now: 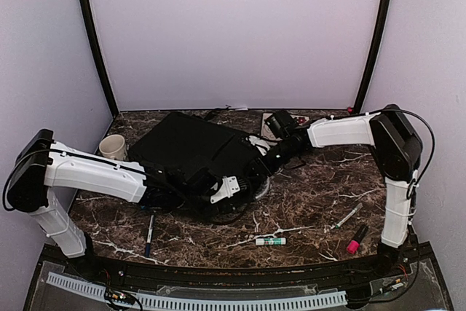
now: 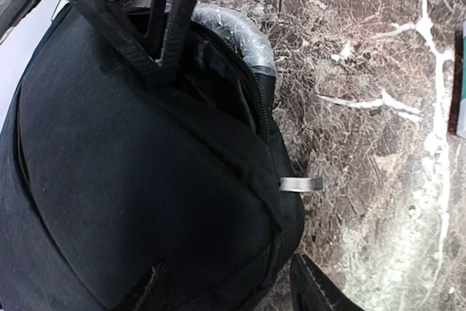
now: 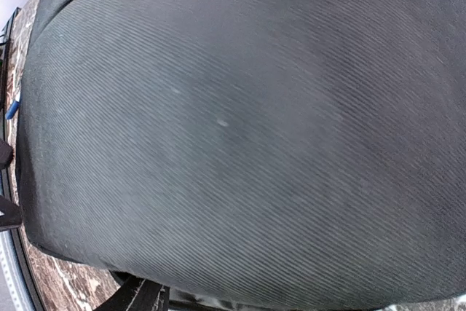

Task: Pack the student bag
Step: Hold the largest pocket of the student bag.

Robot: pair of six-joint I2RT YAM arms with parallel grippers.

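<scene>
One student bag, one cup, left claw spread wide, right claw spread unclear

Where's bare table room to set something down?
The table is bare between the student bag and the clear pen, and in front between the blue pen and glue stick. Crowded along the bag's near edge and by the cup.

place: robot lab booth | evidence: plain walls enclose marble table; left arm, right arm

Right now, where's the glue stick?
Top view: the glue stick lies near the front edge of the table, right of centre, left of the pink marker.
</scene>
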